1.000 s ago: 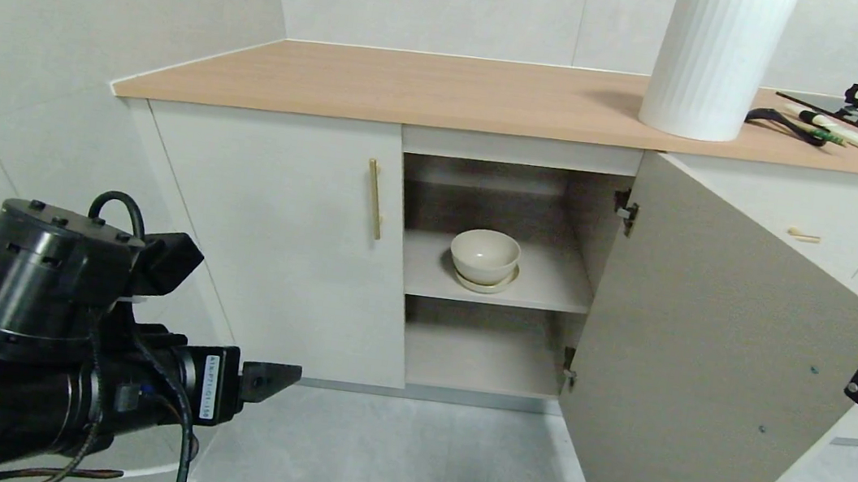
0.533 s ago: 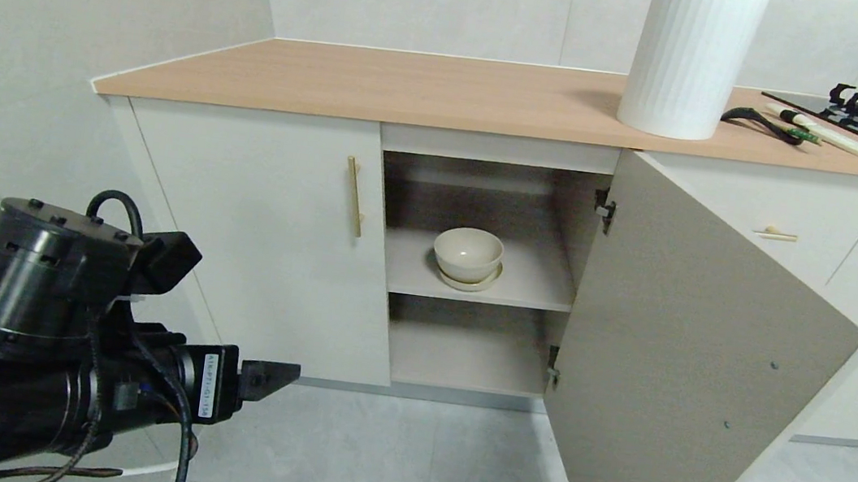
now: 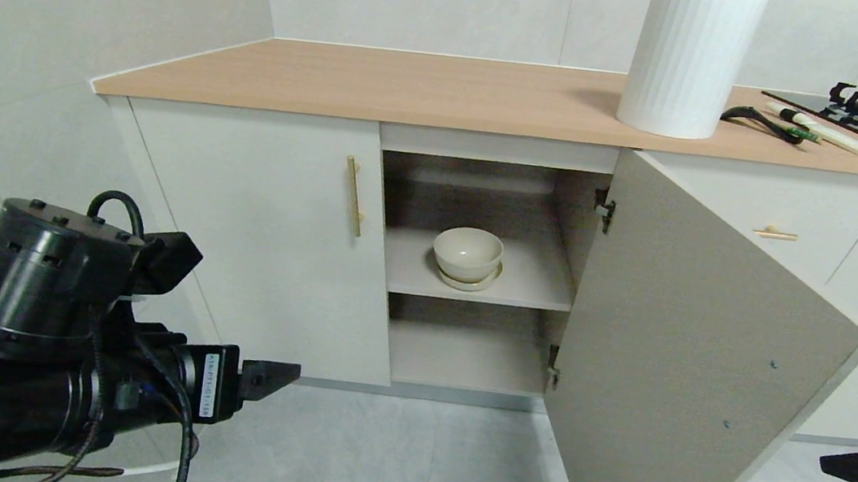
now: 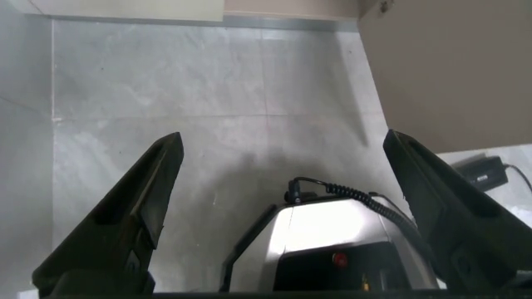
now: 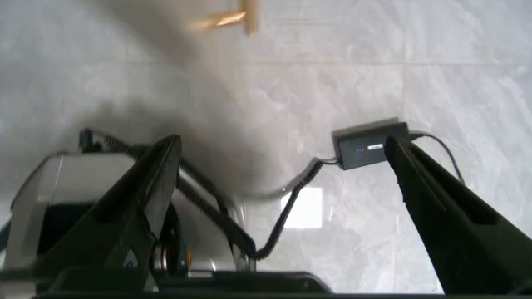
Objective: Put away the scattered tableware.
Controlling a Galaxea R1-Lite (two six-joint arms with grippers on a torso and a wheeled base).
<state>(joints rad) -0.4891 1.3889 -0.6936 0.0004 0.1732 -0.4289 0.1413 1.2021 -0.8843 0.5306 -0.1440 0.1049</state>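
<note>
Left claw [image 4: 281, 143] spread empty, right claw [image 5: 281, 143] likewise, one bowl [image 3: 467, 251] on one saucer [image 3: 484, 283], cabinet shelf [image 3: 534, 283]

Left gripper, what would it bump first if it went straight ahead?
Probably the floor. The left gripper points down and forward toward it, but depth is hard to judge.

The bowl [image 3: 467, 252] and saucer [image 3: 466, 285] are cream, countertop [image 3: 415, 88] tan wood-grain, vase [image 3: 689, 56] ribbed white, floor [image 3: 402, 459] mottled grey.
</note>
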